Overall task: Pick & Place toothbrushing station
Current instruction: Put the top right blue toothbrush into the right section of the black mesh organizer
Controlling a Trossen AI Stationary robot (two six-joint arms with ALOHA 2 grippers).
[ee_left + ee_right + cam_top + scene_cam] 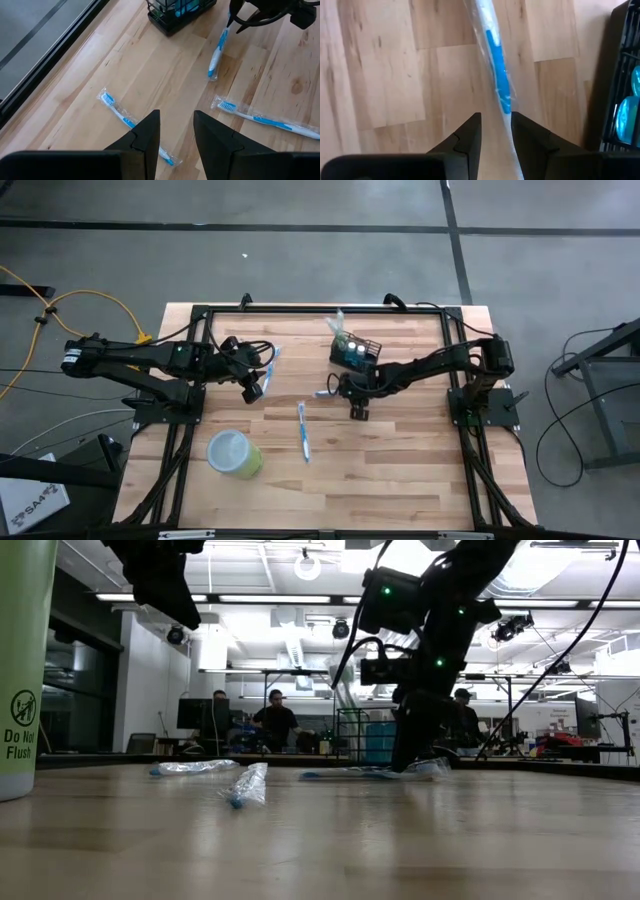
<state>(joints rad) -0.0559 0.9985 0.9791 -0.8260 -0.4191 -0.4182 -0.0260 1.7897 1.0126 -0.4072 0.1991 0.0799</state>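
Basket (356,350) stands at the table's (400,470) far edge, just beside your right gripper (331,387), whose slightly parted fingers straddle a wrapped toothbrush (496,75), apparently lined up to grasp it. Your left gripper (251,389) hovers parted over another toothbrush (120,114).

Both arms: dark, near-black links and joints, slim tubular segments, mounted on black frame rails at the table sides. Left arm (150,360): black cable looped near the wrist. Right arm (440,365): blocky dark base housing, cable along the forearm. Low view: small green indicator lights on the dark wrist housings, black cables arcing above them. Left gripper (176,135): two matte black wedge-shaped fingers with angular, faceted faces. Right gripper (495,134): same matte black faceted finger form
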